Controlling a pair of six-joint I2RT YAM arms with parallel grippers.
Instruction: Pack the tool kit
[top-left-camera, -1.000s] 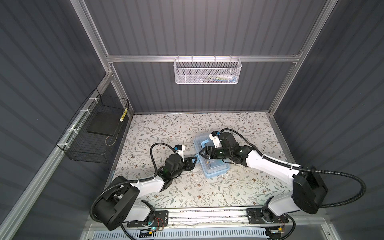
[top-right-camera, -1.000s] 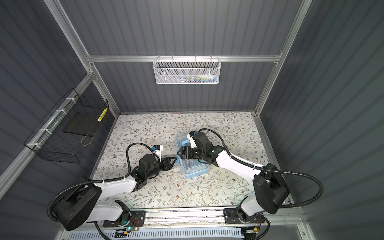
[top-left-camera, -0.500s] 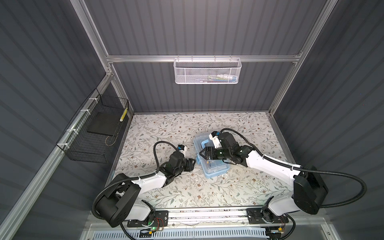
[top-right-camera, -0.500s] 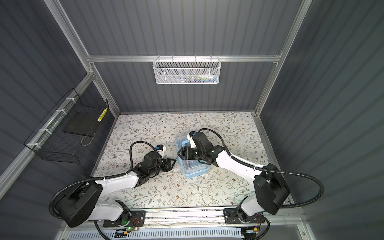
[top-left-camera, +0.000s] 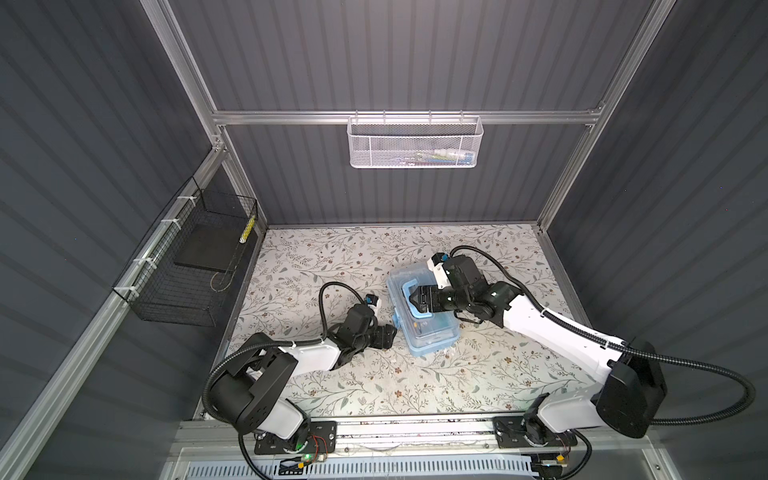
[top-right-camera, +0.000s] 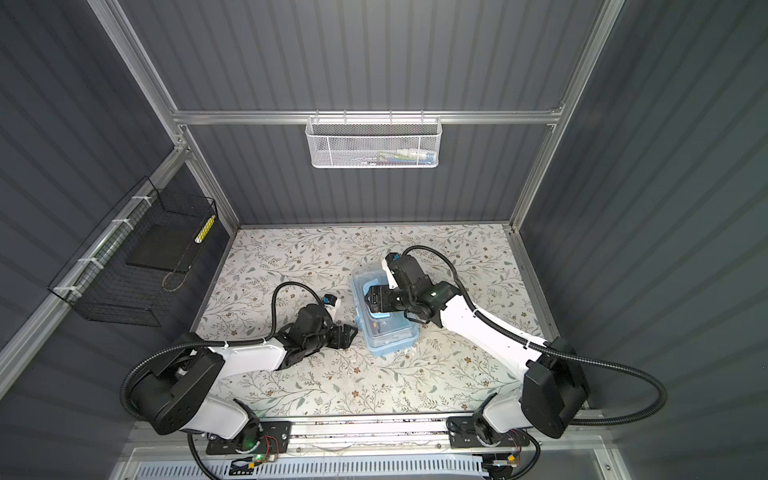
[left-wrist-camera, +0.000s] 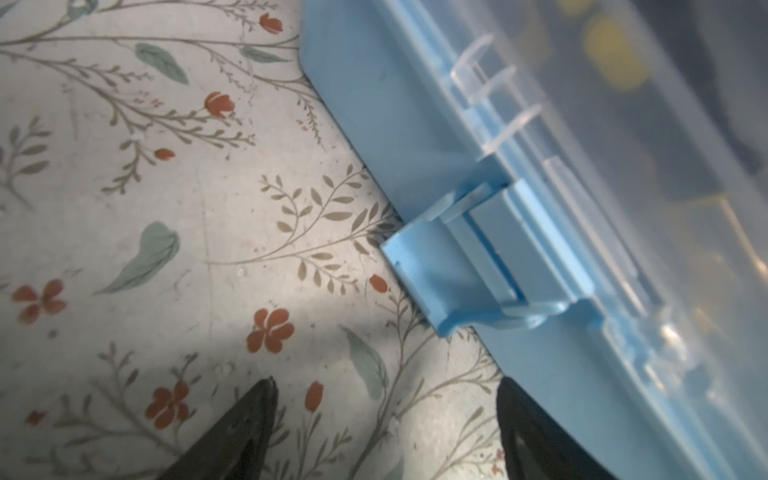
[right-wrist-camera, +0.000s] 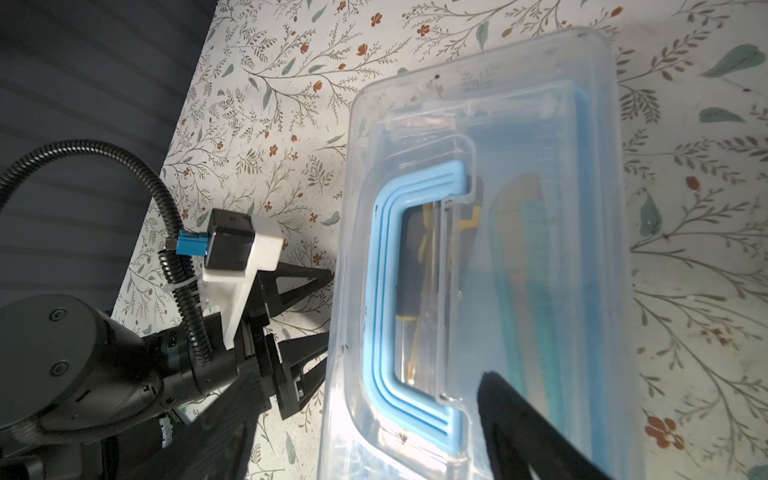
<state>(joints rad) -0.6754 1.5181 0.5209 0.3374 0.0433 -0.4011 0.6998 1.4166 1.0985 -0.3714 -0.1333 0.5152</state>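
My left gripper (left-wrist-camera: 386, 395) stands open and empty, just short of the latch (left-wrist-camera: 449, 274). My right gripper (right-wrist-camera: 370, 386) hangs open astride the handle (right-wrist-camera: 384, 291). The tool kit (top-left-camera: 428, 328) sits in the middle of the table (top-left-camera: 332, 249), lid down. If I push the latch off-centre, the light box could skid rather than click shut.

The box (top-left-camera: 432, 332) fills the middle of the floor in both top views. On its left side the left gripper (top-left-camera: 392, 331), jaws spread, sits just beside the latch (left-wrist-camera: 432, 270), closing that approach. The right gripper (top-left-camera: 413, 300), jaws wide, hangs over the lid (right-wrist-camera: 540, 124) at the handle (right-wrist-camera: 386, 291), and its arm (top-left-camera: 552, 332) crosses the lower right. The mat (top-left-camera: 332, 249) is open above the box, at upper left and along the bottom middle.
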